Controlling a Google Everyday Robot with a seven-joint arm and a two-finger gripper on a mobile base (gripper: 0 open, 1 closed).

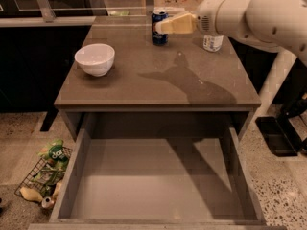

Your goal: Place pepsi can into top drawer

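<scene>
A grey-brown worktop (158,83) is seen in a dim room with a speckled floor. Near its far edge, the cream-coloured pincer (163,27) of the bulky white arm (249,11) is held level higher than the top of the small dark blue aluminium pepsi can (159,38). Whether it is touching the can or is clear of it and nearer the camera cannot be told. Whether the pincer is released or clenched cannot be told either. The sideways reach is judged too high for a grasp round the can's body. The can stands upright, its silver top and part of its logo exposed. A clear plastic water bottle (212,42) is partly hidden behind the arm. A round white bowl (95,59) rests well apart. Below, the wide grey top drawer (144,186) is pulled out, presumably to receive the can.
</scene>
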